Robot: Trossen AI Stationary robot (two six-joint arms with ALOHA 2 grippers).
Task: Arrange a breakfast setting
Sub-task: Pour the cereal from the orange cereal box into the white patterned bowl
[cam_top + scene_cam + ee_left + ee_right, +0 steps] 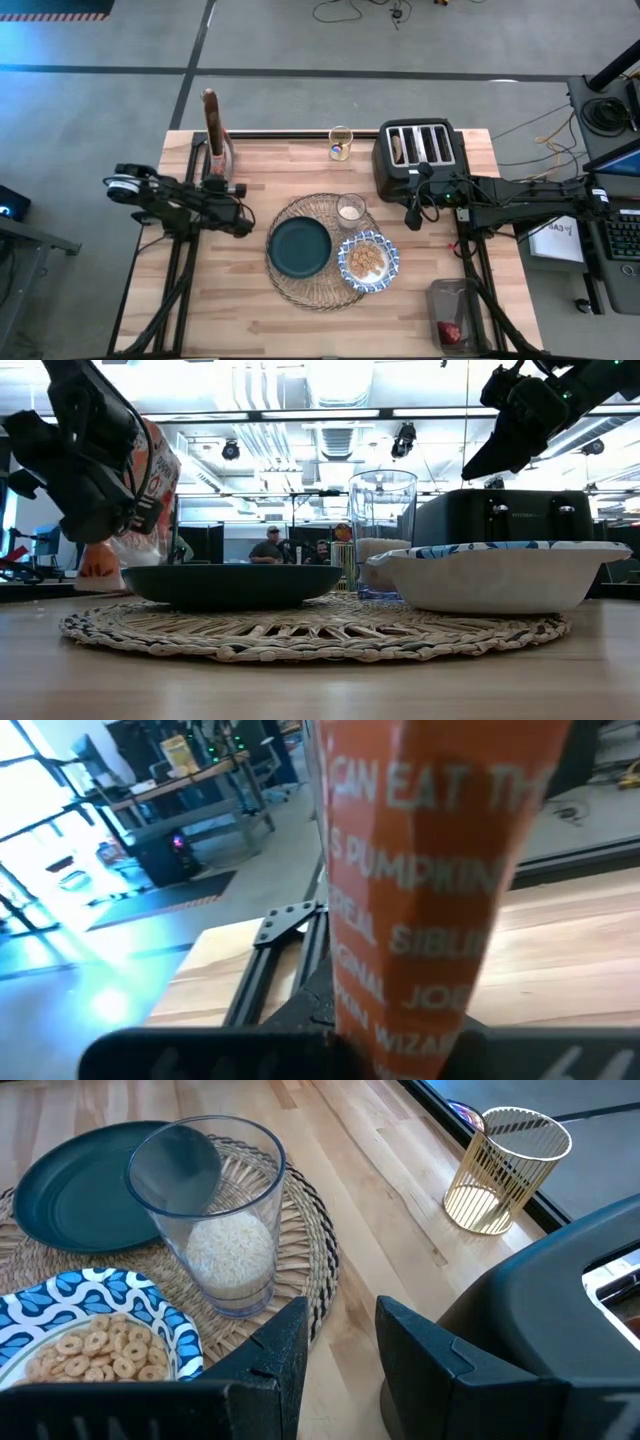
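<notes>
With plate [300,247], bowl [368,261], glass [351,209] grouped on mat [287,285]: setting partly laid.
Right fingers [338,1342] apart, empty, near toaster [418,151], presumably for bread; left fingers [243,222] together, pinching the orange bag.

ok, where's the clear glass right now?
In the high view the clear glass stands on the far right edge of the wicker placemat, just behind the patterned bowl and right of the teal plate.
</notes>
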